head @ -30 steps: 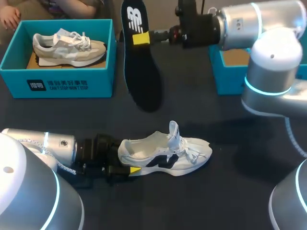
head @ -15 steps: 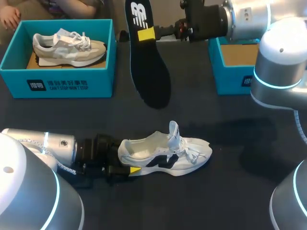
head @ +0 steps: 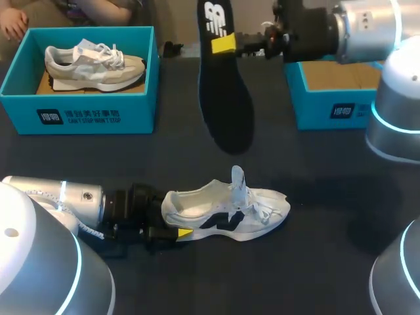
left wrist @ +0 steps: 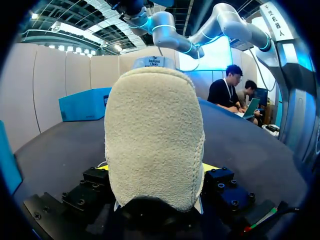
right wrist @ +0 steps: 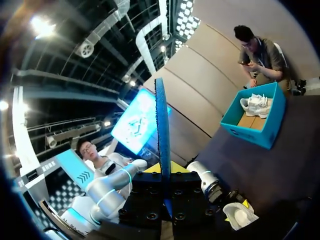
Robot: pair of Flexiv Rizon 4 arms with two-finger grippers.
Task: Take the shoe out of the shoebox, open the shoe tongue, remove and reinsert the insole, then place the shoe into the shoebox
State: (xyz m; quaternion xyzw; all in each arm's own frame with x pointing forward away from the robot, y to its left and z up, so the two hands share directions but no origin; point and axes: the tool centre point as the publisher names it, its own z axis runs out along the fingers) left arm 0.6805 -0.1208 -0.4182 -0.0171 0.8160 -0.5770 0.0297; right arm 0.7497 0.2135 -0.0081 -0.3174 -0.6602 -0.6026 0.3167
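Insole [head: 226, 105] hangs aloft, pinched by the right gripper [head: 224, 44]. The left gripper [head: 174, 223] clamps the heel of the shoe [head: 226, 211].

Robot manipulation lab. Evidence: dark bench [head: 315, 262]; silver left arm [head: 59, 197] and right arm [head: 367, 23], glowing cyan joint rings, entering from opposite sides; teal shoebox [head: 79, 115], second shoebox [head: 328, 108] and white shoe [head: 226, 213] set out on bench as handled items.

White shoe [head: 226, 213] with black marking, white-logoed black insole [head: 226, 98], teal shoebox [head: 315, 108].
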